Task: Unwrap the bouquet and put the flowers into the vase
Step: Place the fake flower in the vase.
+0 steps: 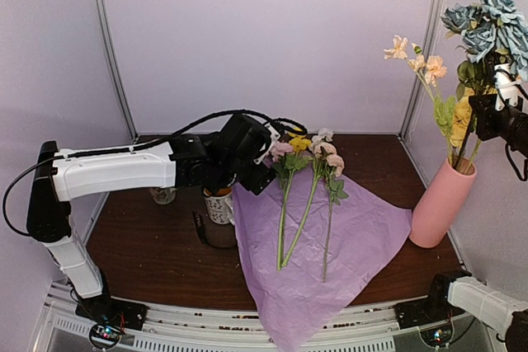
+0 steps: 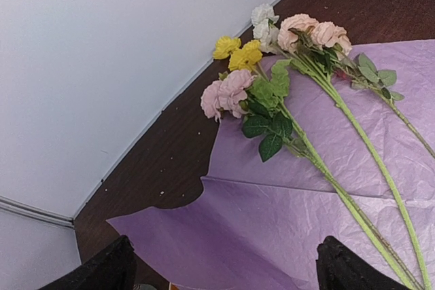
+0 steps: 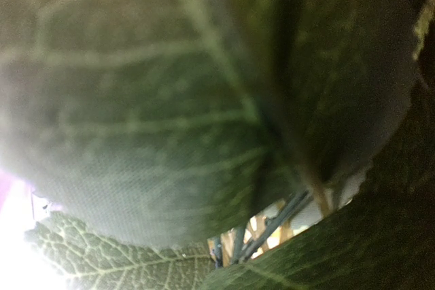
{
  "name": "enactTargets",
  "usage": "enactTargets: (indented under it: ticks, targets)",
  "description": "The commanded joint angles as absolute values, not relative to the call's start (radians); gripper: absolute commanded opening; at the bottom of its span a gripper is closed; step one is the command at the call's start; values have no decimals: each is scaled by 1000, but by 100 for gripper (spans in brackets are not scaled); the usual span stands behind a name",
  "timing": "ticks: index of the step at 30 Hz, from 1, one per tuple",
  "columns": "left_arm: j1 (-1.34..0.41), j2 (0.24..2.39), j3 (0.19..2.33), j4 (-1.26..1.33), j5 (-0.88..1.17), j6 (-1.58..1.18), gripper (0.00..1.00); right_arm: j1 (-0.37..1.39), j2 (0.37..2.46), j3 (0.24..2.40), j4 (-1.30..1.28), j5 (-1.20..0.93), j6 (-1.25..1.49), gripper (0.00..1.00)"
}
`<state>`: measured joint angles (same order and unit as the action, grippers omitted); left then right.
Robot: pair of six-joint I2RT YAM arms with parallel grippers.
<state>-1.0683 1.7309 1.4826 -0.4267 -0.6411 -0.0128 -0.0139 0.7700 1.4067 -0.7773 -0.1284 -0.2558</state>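
Several flowers (image 1: 283,212) are lying loose on the spread lilac tissue paper (image 1: 363,237) — pink, yellow, peach and white heads pointing away. More are standing in the pink vase (image 1: 437,204) at the right of the dark brown desk (image 1: 148,245), with white walls enclosing it. Left end effector (image 2: 224,276) is hovering wide open, holding nothing. Right end effector (image 1: 499,117) is sitting closed among leaves above the vase — whether it is pinching a stem is hidden.

Crinkled matt tissue paper (image 1: 330,245), matt vase (image 1: 441,204), dark wood table (image 1: 157,245)
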Motion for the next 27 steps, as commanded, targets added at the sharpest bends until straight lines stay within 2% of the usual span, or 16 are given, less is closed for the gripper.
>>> enactTargets:
  ticks: [1, 13, 20, 27]
  targets:
    - [-1076, 1700, 1477, -390, -661, 2, 96, -24, 751, 1335, -734, -94, -246, 0]
    - [-1083, 1698, 1479, -390, -658, 5, 95, -126, 705, 1107, -708, -139, -244, 0]
    - [-1085, 1704, 1480, -391, -656, 6, 96, -245, 724, 1071, -691, -227, -240, 0]
    - [-1086, 1707, 1481, -394, -656, 4, 96, -273, 706, 1007, -703, -276, -232, 0]
